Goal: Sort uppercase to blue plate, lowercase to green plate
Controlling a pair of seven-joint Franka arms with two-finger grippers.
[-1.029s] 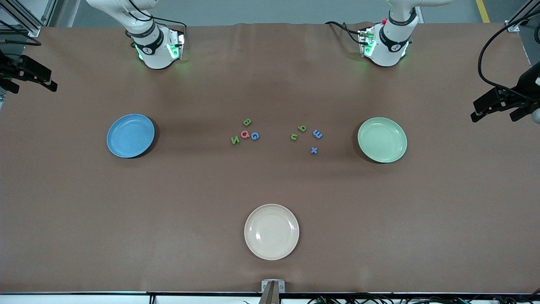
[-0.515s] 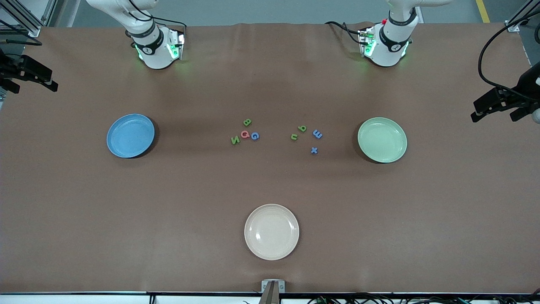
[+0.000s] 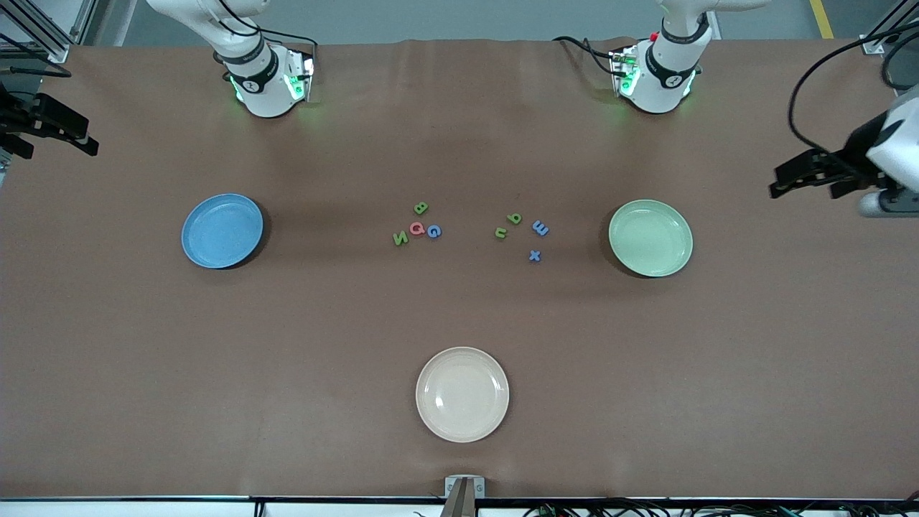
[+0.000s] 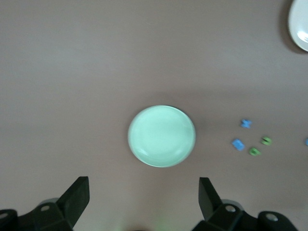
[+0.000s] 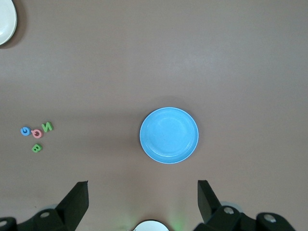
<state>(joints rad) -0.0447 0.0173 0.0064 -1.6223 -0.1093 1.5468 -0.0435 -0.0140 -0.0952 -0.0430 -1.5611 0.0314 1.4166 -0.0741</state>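
Front: uppercase [image 3: 416, 223] and lowercase [image 3: 520, 231] clustered mid-surface between blue plate [image 3: 222, 230] and green plate [image 3: 650, 238]; wrists: left gripper [image 4: 143, 198], right gripper [image 5: 142, 196], fingers wide, empty; risk: pinching neighbouring letters together.

- A robotics lab or test cell, not a home.
- Two white robot arm bases [image 3: 267, 82] with glowing green lights stand bolted along one edge of a wide bench [image 3: 459, 316] covered in plain brown sheet.
- Loose black cables [image 3: 826, 93] trail over it.
- Aluminium frame rails [image 3: 43, 32] and a grey floor with a yellow line [image 3: 822, 18] border it.
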